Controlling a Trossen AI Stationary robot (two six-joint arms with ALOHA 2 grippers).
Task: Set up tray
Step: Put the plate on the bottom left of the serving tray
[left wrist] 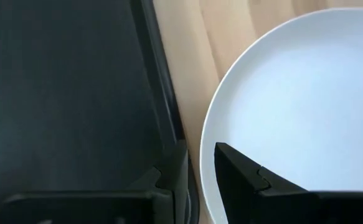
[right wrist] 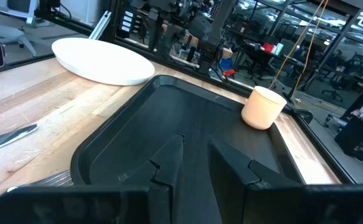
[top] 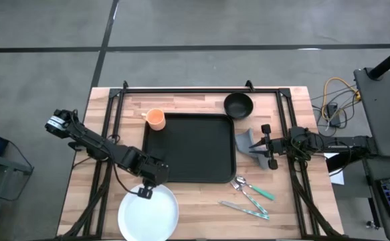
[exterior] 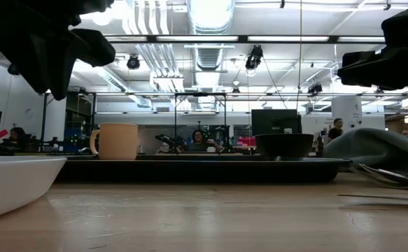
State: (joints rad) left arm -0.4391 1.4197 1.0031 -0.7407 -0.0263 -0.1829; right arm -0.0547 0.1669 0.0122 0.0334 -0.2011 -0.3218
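Observation:
The black tray (top: 189, 147) lies flat in the middle of the table. An orange cup (top: 156, 119) stands at its far left corner and a black bowl (top: 238, 105) stands off its far right corner. The white plate (top: 148, 213) rests on the wood near the tray's near left corner. My left gripper (left wrist: 201, 155) hangs above the gap between the tray rim (left wrist: 169, 118) and the plate rim (left wrist: 215, 124), its fingers a narrow gap apart. My right gripper (right wrist: 197, 146) hovers over the grey napkin (top: 245, 142) right of the tray, also narrowly open.
Cutlery with green handles (top: 251, 194) lies on the wood near the tray's near right corner. In the low view both grippers (exterior: 50, 49) (exterior: 389, 59) hang well above the tabletop. A black metal frame (top: 181, 89) runs along the table's far edge and sides.

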